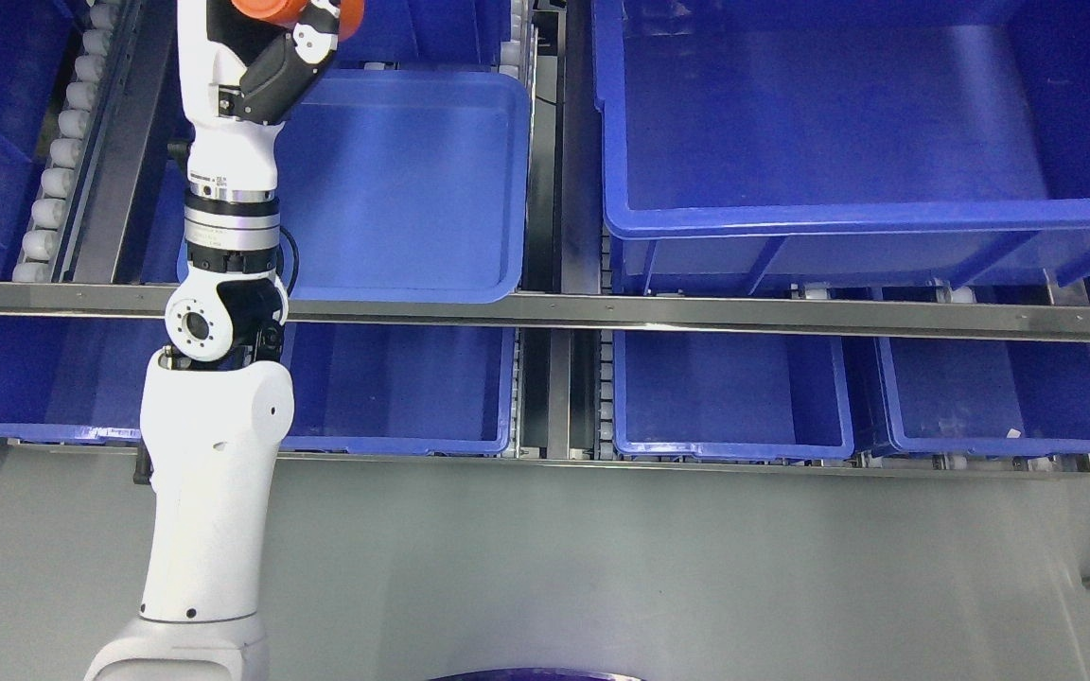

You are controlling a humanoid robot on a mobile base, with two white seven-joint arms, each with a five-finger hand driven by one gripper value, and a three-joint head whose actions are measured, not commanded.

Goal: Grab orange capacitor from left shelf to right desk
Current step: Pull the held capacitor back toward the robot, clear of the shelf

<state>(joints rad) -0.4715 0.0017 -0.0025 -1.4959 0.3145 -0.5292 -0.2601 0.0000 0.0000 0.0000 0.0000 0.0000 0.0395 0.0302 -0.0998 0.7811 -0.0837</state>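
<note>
The left hand [271, 43] is raised at the frame's top edge, above the far-left corner of the shallow blue tray [403, 189], its dark fingers [304, 47] curled around the orange capacitor [266, 8], which is partly cropped by the frame

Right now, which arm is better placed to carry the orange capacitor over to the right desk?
Left. The left hand already grips the orange capacitor at the top edge, above the blue bin. The right arm is not in view.
</note>
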